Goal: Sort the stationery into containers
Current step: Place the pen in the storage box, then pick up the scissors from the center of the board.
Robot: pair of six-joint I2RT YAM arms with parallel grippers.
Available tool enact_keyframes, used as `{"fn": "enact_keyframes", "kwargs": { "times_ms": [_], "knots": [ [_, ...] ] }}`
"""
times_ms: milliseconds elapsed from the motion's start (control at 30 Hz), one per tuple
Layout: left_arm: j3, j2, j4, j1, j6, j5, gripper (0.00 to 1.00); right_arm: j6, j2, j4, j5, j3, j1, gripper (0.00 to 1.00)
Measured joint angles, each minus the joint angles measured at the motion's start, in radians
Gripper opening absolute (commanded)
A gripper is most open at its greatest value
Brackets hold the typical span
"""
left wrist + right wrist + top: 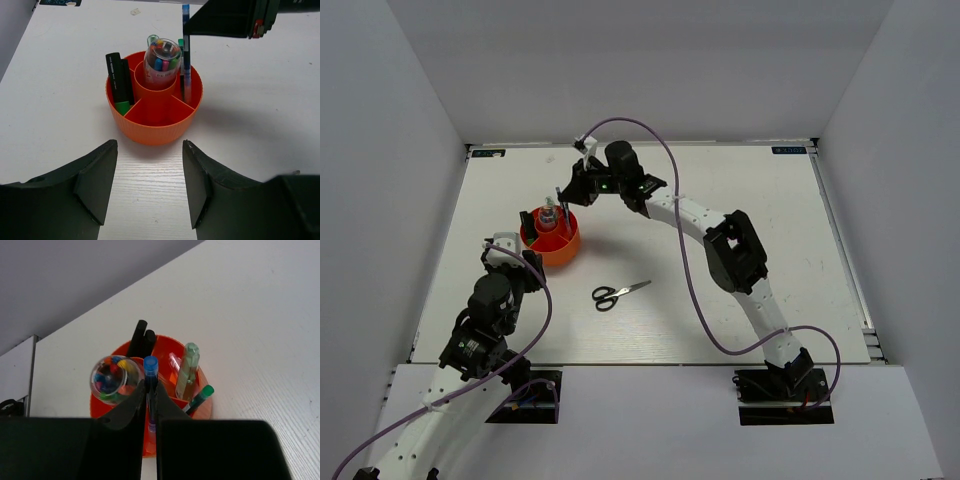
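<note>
Lowering the blue pen cleanly is the job in hand, I judge. The right gripper is clamped on it and holds it nearly upright over the orange cup. Its lower end looks to be down inside the compartment beside a green pen, with a pale green tube close by.

It would be best to keep the pen vertical and let go only once the tip is well below the rim (a drop from a tilt could tip it out or knock its neighbours). After that, rise straight up, clear of the pen tops.

The left gripper hangs just beside the cup, jaws apart and nothing between them; it could steady the cup if it slides. The scissors lie on the table near the cup, unsorted.
</note>
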Motion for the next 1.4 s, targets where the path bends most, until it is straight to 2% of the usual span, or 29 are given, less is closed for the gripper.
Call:
{"fn": "enact_keyframes", "kwargs": {
  "times_ms": [33, 67, 133, 167, 267, 467, 500, 567, 600, 667, 700, 733, 767, 800, 833, 867, 900, 933, 1000, 1033, 1067, 1100, 1133, 1167, 1200, 1233, 1300, 1400],
  "knots": [
    [0.000, 0.001, 0.000, 0.000, 0.000, 0.000, 0.65, -0.002, 0.006, -0.001, 0.002, -0.008, 0.000, 0.15],
    [0.000, 0.001, 0.000, 0.000, 0.000, 0.000, 0.65, -0.005, 0.008, 0.000, 0.002, -0.015, 0.000, 0.31],
    [0.000, 0.002, -0.001, 0.000, 0.000, 0.000, 0.65, -0.014, 0.013, 0.000, 0.003, -0.032, 0.000, 0.41],
    [0.000, 0.003, 0.000, 0.000, 0.000, 0.001, 0.65, -0.017, 0.013, -0.002, 0.000, -0.040, 0.000, 0.51],
    [0.000, 0.010, 0.000, 0.000, 0.000, 0.007, 0.67, -0.026, 0.013, 0.000, -0.013, -0.060, -0.001, 0.55],
    [0.000, 0.046, -0.001, 0.000, 0.001, 0.062, 0.68, -0.026, 0.002, -0.014, -0.033, -0.096, -0.002, 0.53],
    [0.000, 0.055, -0.001, 0.000, 0.001, 0.078, 0.64, -0.026, -0.006, -0.022, -0.037, -0.103, -0.003, 0.53],
    [0.000, 0.075, -0.002, 0.000, 0.003, 0.106, 0.53, -0.024, -0.031, -0.051, -0.042, -0.118, -0.004, 0.52],
    [0.000, 0.086, -0.003, 0.000, 0.004, 0.125, 0.40, -0.024, -0.047, -0.064, -0.044, -0.125, -0.006, 0.52],
    [0.000, 0.105, -0.004, 0.000, 0.005, 0.164, 0.25, -0.027, -0.093, -0.105, -0.048, -0.144, -0.009, 0.52],
    [0.000, 0.116, -0.005, 0.000, 0.008, 0.188, 0.13, -0.030, -0.124, -0.134, -0.050, -0.153, -0.012, 0.52],
    [0.000, 0.128, -0.004, 0.000, 0.008, 0.216, 0.10, -0.047, -0.160, -0.166, -0.050, -0.163, -0.016, 0.52],
    [0.000, 0.141, -0.005, 0.000, 0.014, 0.245, 0.08, -0.063, -0.198, -0.204, -0.051, -0.174, -0.021, 0.43],
    [0.001, 0.159, -0.006, 0.000, 0.017, 0.275, 0.07, -0.097, -0.243, -0.254, -0.043, -0.184, -0.027, 0.24],
    [0.003, 0.182, -0.006, 0.000, 0.015, 0.307, 0.09, -0.145, -0.295, -0.306, -0.035, -0.198, -0.032, 0.00],
    [0.008, 0.210, -0.012, 0.000, 0.011, 0.340, 0.15, -0.202, -0.350, -0.363, -0.020, -0.214, -0.037, 0.00],
    [0.021, 0.249, -0.025, 0.000, 0.005, 0.372, 0.33, -0.258, -0.414, -0.428, -0.007, -0.242, -0.043, 0.00],
    [0.036, 0.288, -0.032, 0.000, -0.003, 0.399, 0.40, -0.314, -0.484, -0.494, 0.008, -0.278, -0.049, 0.00],
    [0.100, 0.402, -0.090, -0.006, -0.026, 0.464, 0.48, -0.414, -0.598, -0.629, 0.028, -0.339, -0.058, 0.37],
    [0.145, 0.475, -0.110, -0.020, -0.036, 0.481, 0.56, -0.463, -0.655, -0.683, 0.040, -0.383, -0.061, 0.50],
    [0.200, 0.558, -0.134, -0.039, -0.045, 0.495, 0.58, -0.519, -0.709, -0.745, 0.047, -0.433, -0.062, 0.55],
    [0.238, 0.624, -0.145, -0.064, -0.052, 0.494, 0.59, -0.559, -0.748, -0.806, 0.049, -0.482, -0.064, 0.48],
    [0.279, 0.695, -0.166, -0.100, -0.055, 0.485, 0.59, -0.592, -0.779, -0.848, 0.044, -0.541, -0.069, 0.32],
    [0.314, 0.749, -0.192, -0.132, -0.056, 0.480, 0.55, -0.623, -0.805, -0.880, 0.040, -0.602, -0.072, 0.00],
    [0.357, 0.809, -0.224, -0.166, -0.056, 0.469, 0.49, -0.644, -0.827, -0.914, 0.035, -0.669, -0.077, 0.00],
    [0.400, 0.869, -0.256, -0.192, -0.056, 0.463, 0.38, -0.650, -0.846, -0.932, 0.027, -0.745, -0.085, 0.00],
    [0.486, 0.983, -0.303, -0.219, -0.055, 0.460, 0.29, -0.656, -0.896, -0.952, 0.011, -0.896, -0.102, 0.00],
    [0.571, 1.115, -0.357, -0.212, -0.053, 0.451, 0.27, -0.656, -1.012, -0.951, -0.016, -1.070, -0.129, 0.00]
  ]
}}
